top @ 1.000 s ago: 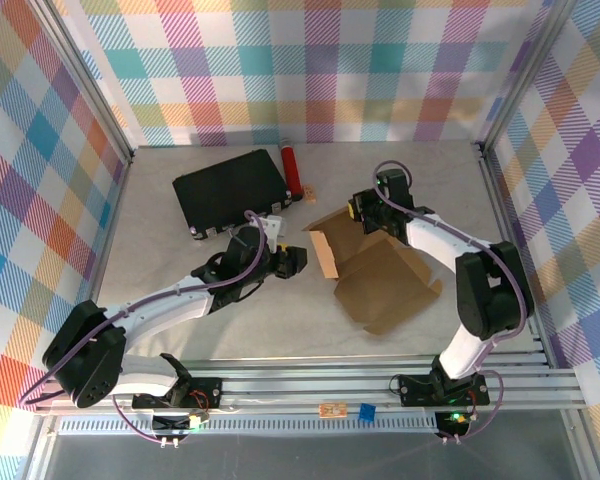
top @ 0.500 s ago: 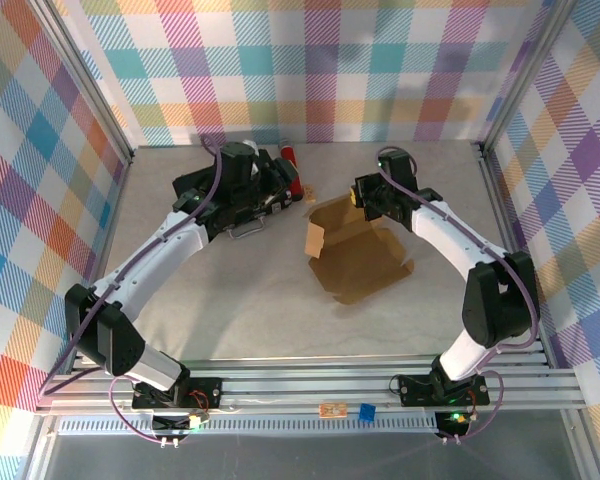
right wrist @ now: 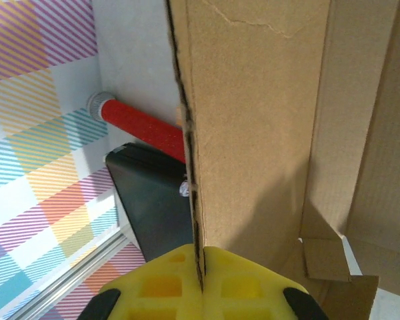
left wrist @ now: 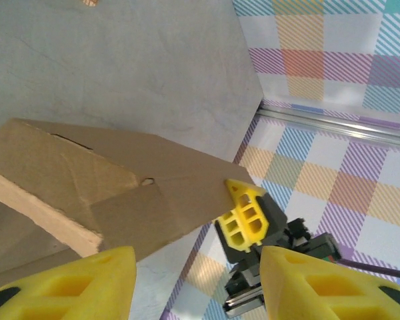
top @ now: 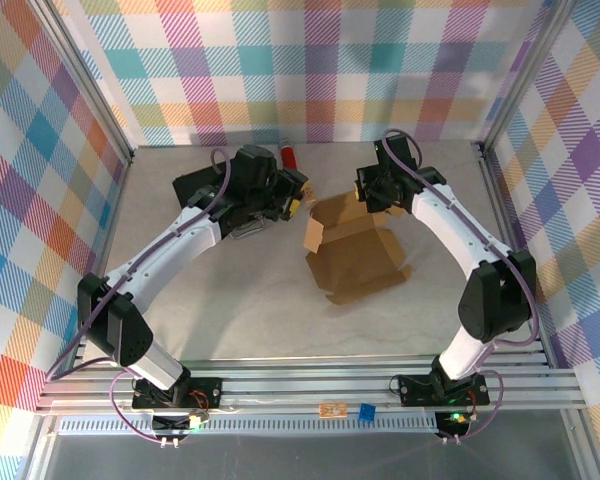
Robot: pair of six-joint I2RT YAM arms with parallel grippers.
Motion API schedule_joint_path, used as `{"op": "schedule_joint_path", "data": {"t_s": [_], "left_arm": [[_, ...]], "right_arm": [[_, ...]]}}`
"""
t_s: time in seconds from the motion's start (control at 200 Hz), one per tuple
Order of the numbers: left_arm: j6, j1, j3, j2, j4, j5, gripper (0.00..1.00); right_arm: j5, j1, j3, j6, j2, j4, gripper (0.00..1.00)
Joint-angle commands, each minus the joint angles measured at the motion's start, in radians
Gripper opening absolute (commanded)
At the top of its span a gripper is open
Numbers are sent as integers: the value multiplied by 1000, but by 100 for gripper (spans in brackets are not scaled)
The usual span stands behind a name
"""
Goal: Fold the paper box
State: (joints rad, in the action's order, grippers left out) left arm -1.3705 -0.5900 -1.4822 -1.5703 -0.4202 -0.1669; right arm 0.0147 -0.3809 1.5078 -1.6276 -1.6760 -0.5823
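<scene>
Brown corrugated cardboard right of centre on the grey table (top: 230,300): the paper box (top: 360,262), base flat, far and left flaps raised, long axis roughly left to right and slightly skewed. Placed between the two arms. Far-left of it, the black case (top: 202,186), partly covered by the left arm.

Gripped at its far raised flap by the right gripper (top: 372,190), jaws closed tight on the cardboard edge, seen edge-on between yellow pads (right wrist: 153,283) in the right wrist view.

Just left of the box's far-left corner, the left gripper (top: 292,203), jaws apart and holding nothing; box lying to its right and a little nearer, so probably the better-placed arm for the upright left flap.

At the far edge, the red cylinder (top: 289,156), mostly hidden behind the left wrist.

Hard to make out: tabs and slots inside the box, and the near edge, lost in shadow.
</scene>
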Motion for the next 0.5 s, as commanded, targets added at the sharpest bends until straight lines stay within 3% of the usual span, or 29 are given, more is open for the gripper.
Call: {"op": "schedule_joint_path", "data": {"t_s": [0.0, 0.495], "left_arm": [[-49, -12, -34, -15, 1, -11, 51], [-85, -52, -47, -81, 59, -51, 51]], "right_arm": [[-15, -7, 32, -26, -9, -59, 0], [-10, -7, 64, -35, -12, -111, 0]]}}
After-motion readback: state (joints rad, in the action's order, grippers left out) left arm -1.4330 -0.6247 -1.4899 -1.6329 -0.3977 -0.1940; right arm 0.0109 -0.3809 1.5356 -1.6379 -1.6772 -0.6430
